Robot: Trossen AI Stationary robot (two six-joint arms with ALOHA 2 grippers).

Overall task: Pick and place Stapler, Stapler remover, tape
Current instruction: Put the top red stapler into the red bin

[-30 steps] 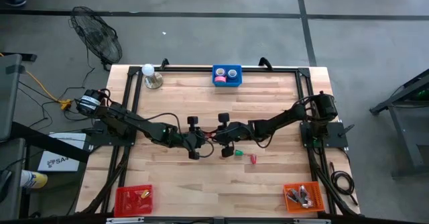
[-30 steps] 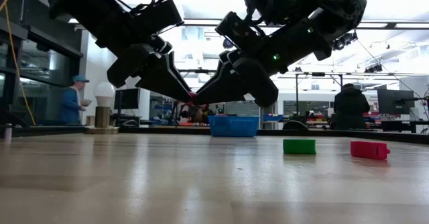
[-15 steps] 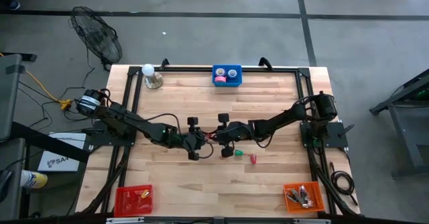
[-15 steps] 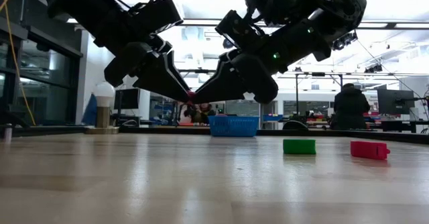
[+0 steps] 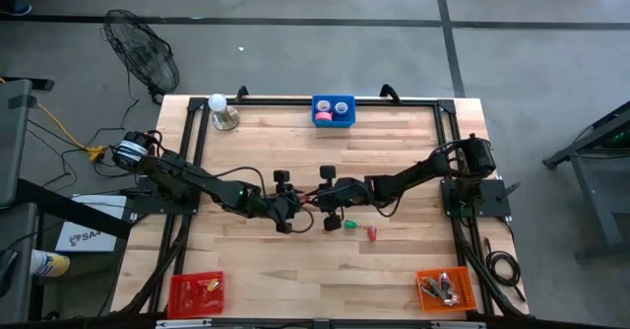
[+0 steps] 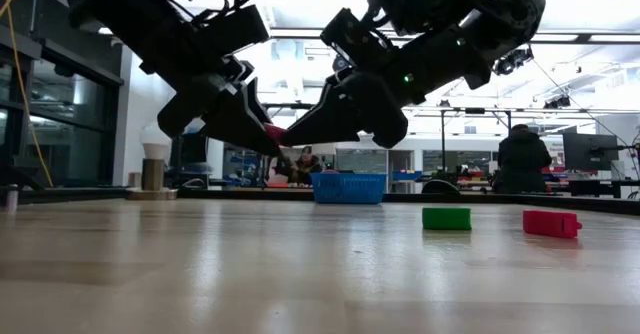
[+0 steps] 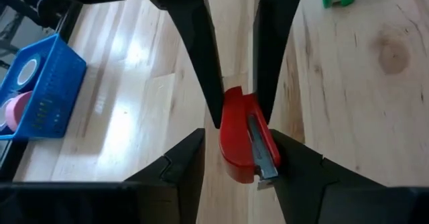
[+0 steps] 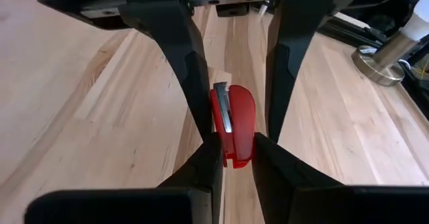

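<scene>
Wooden tabletop [image 5: 256, 132], mid-handover above its centre.
Right gripper [image 8: 234, 153] jaws clamp the red stapler [image 8: 232, 122]; left gripper [image 7: 231, 147] jaws stand parted around it.

I note the table [image 5: 394, 162], centre frame: pale planked wood, lightly glossy. Red stapler [image 8: 234, 125]: smooth shiny plastic, metal strip. Blue basket [image 7: 50, 93], left edge: ribbed plastic mesh.

One camera looks straight down on my whole table [image 5: 394, 260] from well above. Another sits at tabletop height, facing level across it into the room. Each wrist camera looks close past its own fingers. All four share the table's middle, where a red stapler [image 7: 242, 137] shows.
</scene>
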